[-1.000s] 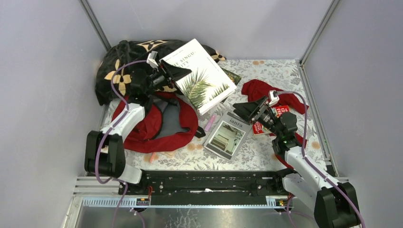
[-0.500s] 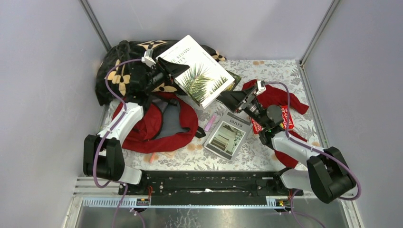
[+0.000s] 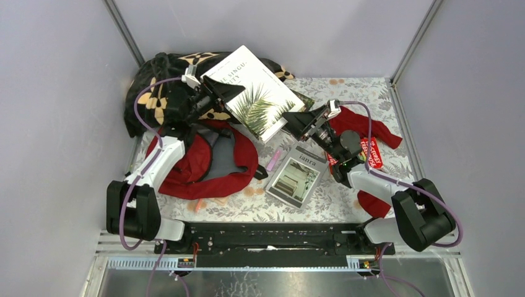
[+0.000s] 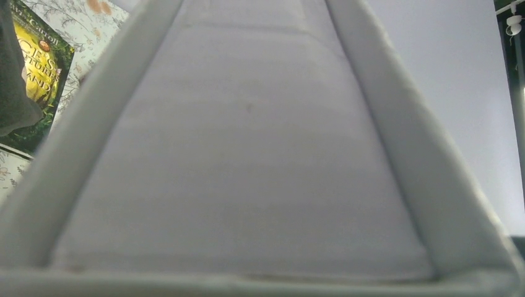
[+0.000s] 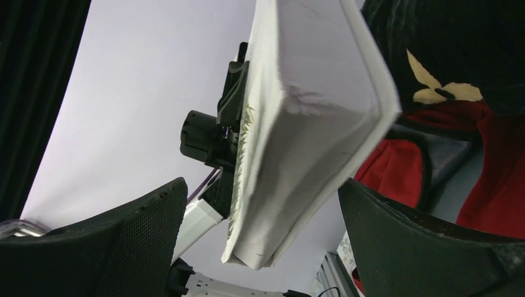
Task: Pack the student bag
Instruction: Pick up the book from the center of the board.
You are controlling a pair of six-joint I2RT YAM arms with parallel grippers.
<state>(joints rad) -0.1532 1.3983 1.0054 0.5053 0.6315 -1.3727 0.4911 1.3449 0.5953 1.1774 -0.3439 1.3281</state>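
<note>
left gripper (image 3: 215,93) holds book (image 3: 257,99) aloft; open right gripper (image 3: 292,124) should probably clamp its corner before loading the bag (image 3: 198,170).

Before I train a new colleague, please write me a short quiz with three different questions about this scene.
1. True or false: the left gripper holds the white book up in the air.
2. The right gripper is: A) shut on a red garment; B) open, close to the white book's edge; C) inside a bag.
3. What does the small grey book lie on?

Key: 1 true; 2 B; 3 the table.
</note>
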